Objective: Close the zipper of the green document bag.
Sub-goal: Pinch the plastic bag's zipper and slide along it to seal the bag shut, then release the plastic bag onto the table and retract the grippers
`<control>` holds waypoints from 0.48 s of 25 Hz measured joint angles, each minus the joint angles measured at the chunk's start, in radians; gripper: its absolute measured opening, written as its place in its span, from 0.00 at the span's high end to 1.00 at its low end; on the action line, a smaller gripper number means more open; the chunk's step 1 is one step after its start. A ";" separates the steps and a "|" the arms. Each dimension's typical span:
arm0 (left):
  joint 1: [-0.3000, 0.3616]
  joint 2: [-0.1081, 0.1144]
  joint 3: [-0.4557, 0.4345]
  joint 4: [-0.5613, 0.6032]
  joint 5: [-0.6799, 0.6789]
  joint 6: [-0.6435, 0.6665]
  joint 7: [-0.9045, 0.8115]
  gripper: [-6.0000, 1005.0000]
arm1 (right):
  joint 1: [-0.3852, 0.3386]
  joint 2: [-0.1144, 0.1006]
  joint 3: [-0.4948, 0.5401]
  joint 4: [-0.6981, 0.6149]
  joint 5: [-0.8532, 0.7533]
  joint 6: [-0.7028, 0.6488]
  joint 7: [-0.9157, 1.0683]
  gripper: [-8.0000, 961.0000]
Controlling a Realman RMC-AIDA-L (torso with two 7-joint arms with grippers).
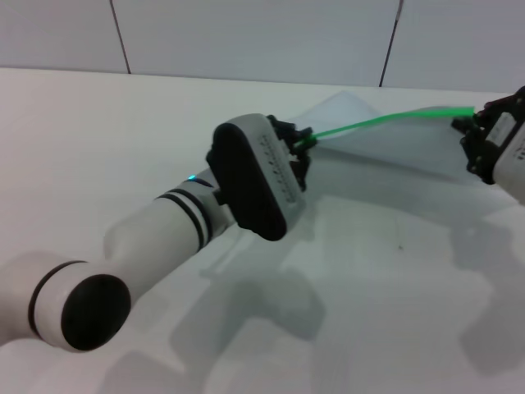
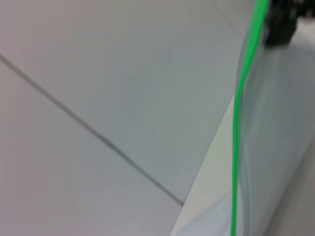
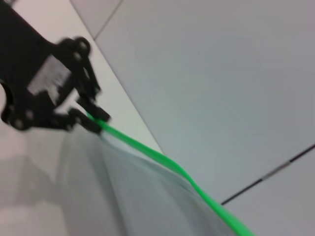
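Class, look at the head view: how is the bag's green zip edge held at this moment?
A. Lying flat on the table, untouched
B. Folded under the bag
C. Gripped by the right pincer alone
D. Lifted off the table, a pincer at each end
D: the zipper spans in the air from the left pincer to the right pincer, above the table.

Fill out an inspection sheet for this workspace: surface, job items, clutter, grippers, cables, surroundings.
Surface: white table, bare where visible.
Job's things: green document bag lifted off the table, held between both arms; zipper stretched along its top edge; slider not discernible.
Clutter: nothing seen.
Grippers: left gripper pinches the zipper's left end; right gripper grips the right end.
Cables: nothing seen.
Surroundings: pale panelled wall with dark seams behind the table.
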 joint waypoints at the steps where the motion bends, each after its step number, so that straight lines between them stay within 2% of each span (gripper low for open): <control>1: 0.002 0.000 -0.006 0.011 0.000 0.006 -0.001 0.86 | -0.006 0.000 0.007 -0.006 0.000 0.001 -0.001 0.99; 12: 0.008 0.003 -0.053 0.098 -0.064 0.047 0.000 0.84 | -0.042 0.001 0.067 -0.042 -0.001 0.007 0.000 0.99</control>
